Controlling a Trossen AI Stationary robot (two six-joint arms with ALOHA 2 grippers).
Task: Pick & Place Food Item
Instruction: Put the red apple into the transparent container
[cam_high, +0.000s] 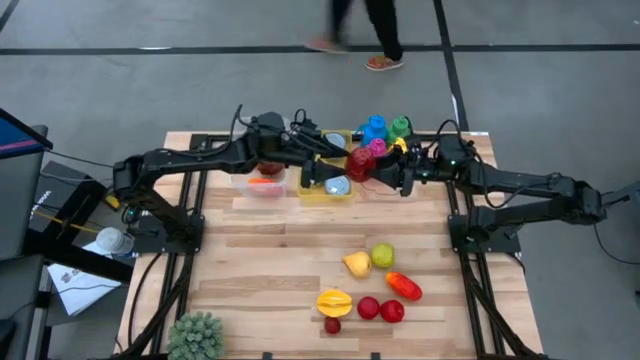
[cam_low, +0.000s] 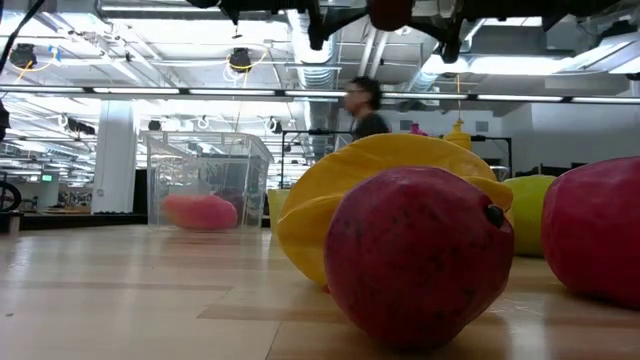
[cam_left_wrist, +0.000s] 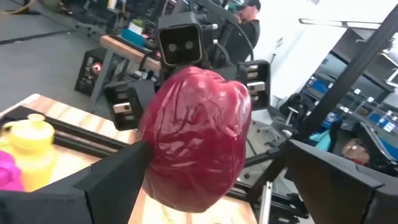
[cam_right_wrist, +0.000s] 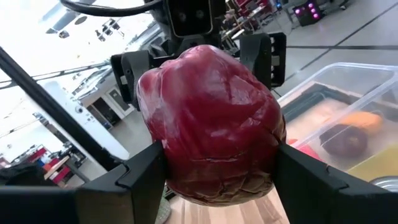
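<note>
Above the far middle of the wooden surface (cam_high: 300, 250) the two arms meet, and between them hangs a dark red pepper (cam_high: 362, 166). The right pincer (cam_right_wrist: 217, 171) has it: in the right wrist view both dark fingers (cam_right_wrist: 146, 171) press against the pepper's sides, so it is closed on the fruit and carries it in the air. The left pincer (cam_left_wrist: 211, 165) faces it from the other side; in the left wrist view one finger lies against the pepper's side while the other stands clearly apart from it, so its jaws are spread wide and grip nothing. In the high view the pepper hangs just beside the yellow tray (cam_high: 325, 185), near a clear tub (cam_high: 260, 183) that holds orange and red pieces, with blue, green and magenta toys (cam_high: 383, 130) close behind it. On the near part of the surface, well apart from the arms, lie more fruits: a starfruit (cam_high: 334, 300), a green apple (cam_high: 383, 256), a yellow piece (cam_high: 357, 263), a long red-orange fruit (cam_high: 402, 286) and several small red ones (cam_high: 380, 310). A green shrub (cam_high: 195, 337) sits at the near left corner. Beyond the far edge a person (cam_high: 375, 30) walks on the floor; the low view shows a person (cam_low: 365, 105) in the room behind.
</note>
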